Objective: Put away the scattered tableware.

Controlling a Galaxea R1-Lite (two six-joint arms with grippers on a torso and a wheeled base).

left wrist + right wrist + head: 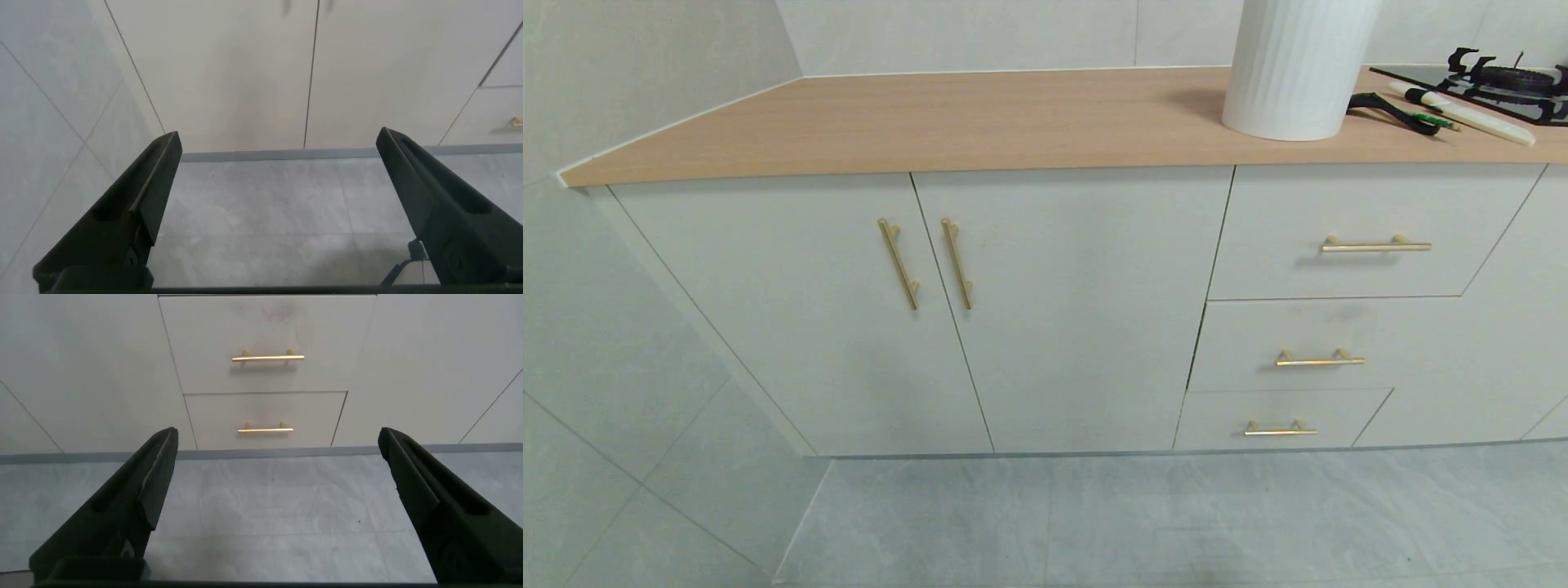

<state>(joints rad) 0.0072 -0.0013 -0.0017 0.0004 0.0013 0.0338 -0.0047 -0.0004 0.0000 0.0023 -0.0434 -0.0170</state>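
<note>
On the wooden countertop [947,122], at the far right, lie a black-handled utensil [1390,111] with a green part and a long cream-coloured utensil [1470,115], side by side next to the stove. My left gripper [278,137] hangs open low over the grey floor, facing the base of the cabinet doors. My right gripper [278,434] is open too, low above the floor in front of the two lower drawers [265,408]. Nothing is between the fingers of either one.
A tall white ribbed container [1294,65] stands on the counter just left of the utensils. A black stove burner [1515,82] is at the far right. Below are two cabinet doors [931,310] with gold handles and three shut drawers [1372,237]. A tiled wall closes the left side.
</note>
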